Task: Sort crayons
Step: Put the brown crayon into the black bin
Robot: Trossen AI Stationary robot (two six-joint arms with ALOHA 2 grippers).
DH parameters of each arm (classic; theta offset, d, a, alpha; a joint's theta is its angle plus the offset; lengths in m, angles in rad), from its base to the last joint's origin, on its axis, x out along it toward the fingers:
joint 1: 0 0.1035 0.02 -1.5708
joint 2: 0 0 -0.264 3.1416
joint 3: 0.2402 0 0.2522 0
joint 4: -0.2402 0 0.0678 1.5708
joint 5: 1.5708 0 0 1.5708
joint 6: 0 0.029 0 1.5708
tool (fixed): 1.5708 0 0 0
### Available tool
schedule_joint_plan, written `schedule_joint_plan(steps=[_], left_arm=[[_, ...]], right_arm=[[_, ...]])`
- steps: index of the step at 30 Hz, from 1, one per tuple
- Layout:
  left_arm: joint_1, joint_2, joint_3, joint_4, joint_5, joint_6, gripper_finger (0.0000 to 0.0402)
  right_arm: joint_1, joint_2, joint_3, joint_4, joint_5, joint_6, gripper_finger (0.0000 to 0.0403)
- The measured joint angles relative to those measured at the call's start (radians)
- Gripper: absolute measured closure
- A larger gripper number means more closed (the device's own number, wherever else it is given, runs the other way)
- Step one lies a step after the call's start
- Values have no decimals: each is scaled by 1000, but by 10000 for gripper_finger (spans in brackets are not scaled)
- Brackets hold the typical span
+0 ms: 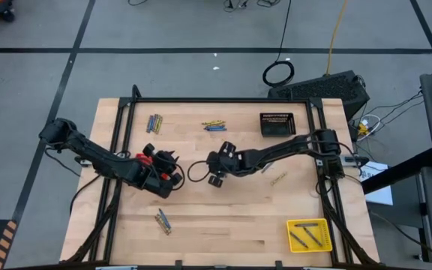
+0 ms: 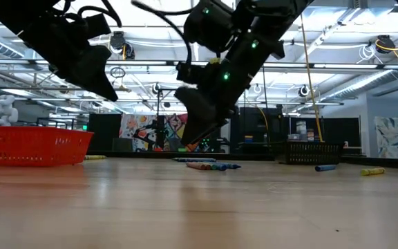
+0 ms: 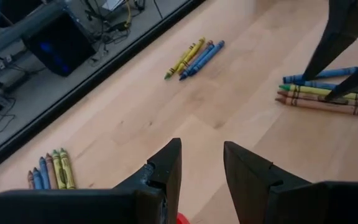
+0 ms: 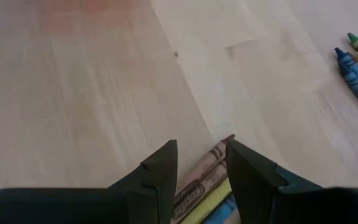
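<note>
- High view: wooden bench [image 1: 223, 225] on a grey floor; crayons [image 1: 214, 124] lie in small groups on the bench, some in the yellow basket [image 1: 309, 235]; black basket [image 1: 277, 124] sits near the back edge.
- Low view: red basket [image 2: 30, 146] at left, crayons ahead.
- Left wrist view: left pincer [image 3: 202, 171] spread, empty, above bare wood.
- Right wrist view: right pincer [image 4: 201, 168] spread, over a brown crayon [image 4: 199, 177], not pinching.

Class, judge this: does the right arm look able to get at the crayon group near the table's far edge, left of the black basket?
Probably yes: the right end effector hangs open over a brown crayon, nothing between it and those crayons.
</note>
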Motion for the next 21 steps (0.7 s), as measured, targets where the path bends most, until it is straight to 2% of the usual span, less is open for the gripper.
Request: schedule_joint_plan(steps=[3, 5, 10, 15, 18, 21], left_arm=[[-1, 0, 0, 11, 0, 0, 283], [-1, 0, 0, 21, 1, 0, 283], [1, 0, 0, 25, -9, -17, 283], [62, 0, 0, -5, -17, -114, 283], [157, -21, 31, -141, 51, -118, 283], [325, -52, 89, -308, 165, -108, 283]], right_arm=[[1, 21, -1, -25, 75, -83, 284], [9, 13, -1, -100, 138, -102, 291], [46, -78, -24, -282, 256, -116, 325], [59, -220, -231, -160, 282, -91, 353], [74, -342, -385, -25, 277, -64, 362], [92, -453, -519, 118, 276, -30, 367]])
